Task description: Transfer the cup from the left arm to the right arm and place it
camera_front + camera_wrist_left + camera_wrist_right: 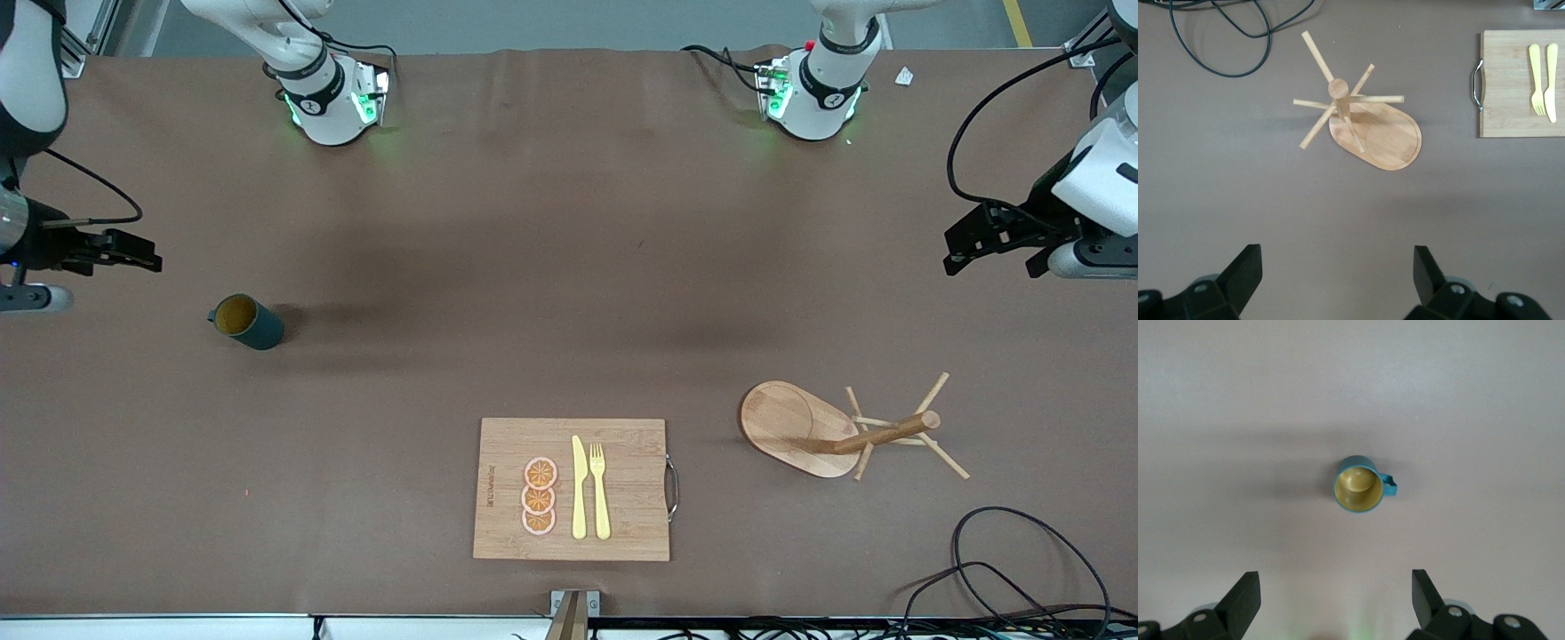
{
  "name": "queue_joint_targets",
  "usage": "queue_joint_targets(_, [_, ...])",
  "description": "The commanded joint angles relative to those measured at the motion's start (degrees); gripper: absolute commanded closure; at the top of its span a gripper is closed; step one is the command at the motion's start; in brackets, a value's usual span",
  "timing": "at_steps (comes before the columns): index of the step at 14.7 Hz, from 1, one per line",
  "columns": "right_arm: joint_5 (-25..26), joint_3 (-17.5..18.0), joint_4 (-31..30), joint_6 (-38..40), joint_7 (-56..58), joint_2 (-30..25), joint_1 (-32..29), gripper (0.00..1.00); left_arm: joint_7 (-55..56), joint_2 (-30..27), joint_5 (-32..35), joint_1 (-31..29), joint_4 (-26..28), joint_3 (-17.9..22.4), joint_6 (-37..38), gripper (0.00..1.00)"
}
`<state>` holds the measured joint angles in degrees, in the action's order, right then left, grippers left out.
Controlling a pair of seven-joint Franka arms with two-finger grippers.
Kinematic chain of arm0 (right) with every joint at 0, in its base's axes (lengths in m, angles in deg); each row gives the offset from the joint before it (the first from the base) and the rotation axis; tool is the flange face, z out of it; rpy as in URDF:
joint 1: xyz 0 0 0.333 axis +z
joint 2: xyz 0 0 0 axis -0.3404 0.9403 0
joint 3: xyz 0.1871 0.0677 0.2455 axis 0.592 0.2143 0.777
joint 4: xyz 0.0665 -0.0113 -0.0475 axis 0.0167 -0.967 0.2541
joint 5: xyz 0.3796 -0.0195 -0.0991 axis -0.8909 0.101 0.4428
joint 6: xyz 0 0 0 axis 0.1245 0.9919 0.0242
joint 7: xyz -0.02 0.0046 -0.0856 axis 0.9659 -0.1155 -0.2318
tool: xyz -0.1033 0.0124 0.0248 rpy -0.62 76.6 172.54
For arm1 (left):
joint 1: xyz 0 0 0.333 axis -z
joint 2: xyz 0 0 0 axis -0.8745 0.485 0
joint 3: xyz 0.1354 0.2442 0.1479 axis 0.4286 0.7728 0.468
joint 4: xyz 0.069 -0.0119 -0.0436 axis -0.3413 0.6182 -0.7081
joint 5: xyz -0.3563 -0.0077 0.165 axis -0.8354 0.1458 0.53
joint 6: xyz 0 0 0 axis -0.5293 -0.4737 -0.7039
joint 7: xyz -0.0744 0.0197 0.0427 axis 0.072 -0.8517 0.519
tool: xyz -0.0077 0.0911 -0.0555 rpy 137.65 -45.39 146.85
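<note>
The cup [249, 322], a small dark teal mug with a tan-yellow inside, stands upright on the brown table toward the right arm's end. The right wrist view looks down into the cup [1358, 485], whose handle sticks out to one side. My right gripper [133, 252] hangs open above the table at that end, off to the side of the cup, and its view shows the right gripper [1336, 587] with nothing between the fingers. My left gripper [994, 264] hangs open and holds nothing at the left arm's end; its own view shows the left gripper [1337, 267] high over the table.
A wooden mug tree [880, 436] on an oval base stands toward the left arm's end, also seen as the mug tree [1345, 107]. Nearer the front camera lies a cutting board [507, 444] with orange slices, a yellow knife and a fork. Black cables [1005, 569] lie at the near corner.
</note>
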<state>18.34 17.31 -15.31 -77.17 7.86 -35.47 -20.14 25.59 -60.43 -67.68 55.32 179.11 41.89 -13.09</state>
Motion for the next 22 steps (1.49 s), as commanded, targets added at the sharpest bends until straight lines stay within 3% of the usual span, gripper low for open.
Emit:
queue_joint_targets(1, [0.7,0.1,5.4,3.5,-4.5,0.4,0.9,0.0,-0.3,1.7,-0.2,0.0,-3.3,-0.1,0.9,0.0])
queue_joint_targets(4, [0.6,0.0,11.4,6.4,-4.4,0.8,0.6,0.0,-0.1,1.7,-0.2,0.0,-3.4,0.0,0.9,0.0])
queue_joint_targets(8, [0.3,-0.1,14.5,7.2,-4.3,1.0,0.4,0.0,-0.1,1.7,-0.1,0.0,-3.4,-0.1,0.9,0.0])
queue_joint_targets(13, [-0.2,0.2,14.2,11.5,-4.2,0.4,0.9,0.0,-0.4,1.7,-0.2,-0.1,-3.4,-0.1,0.8,0.0])
queue_joint_targets(18, [-0.2,0.0,8.6,11.7,-4.1,-6.3,0.8,0.0,-0.5,1.8,-0.2,-0.1,-3.4,-0.1,0.9,0.0])
queue_joint_targets(22, [0.0,0.1,7.8,12.0,-4.1,-8.5,0.9,0.0,-0.6,1.8,-0.2,-0.1,-3.4,-0.1,0.9,0.0])
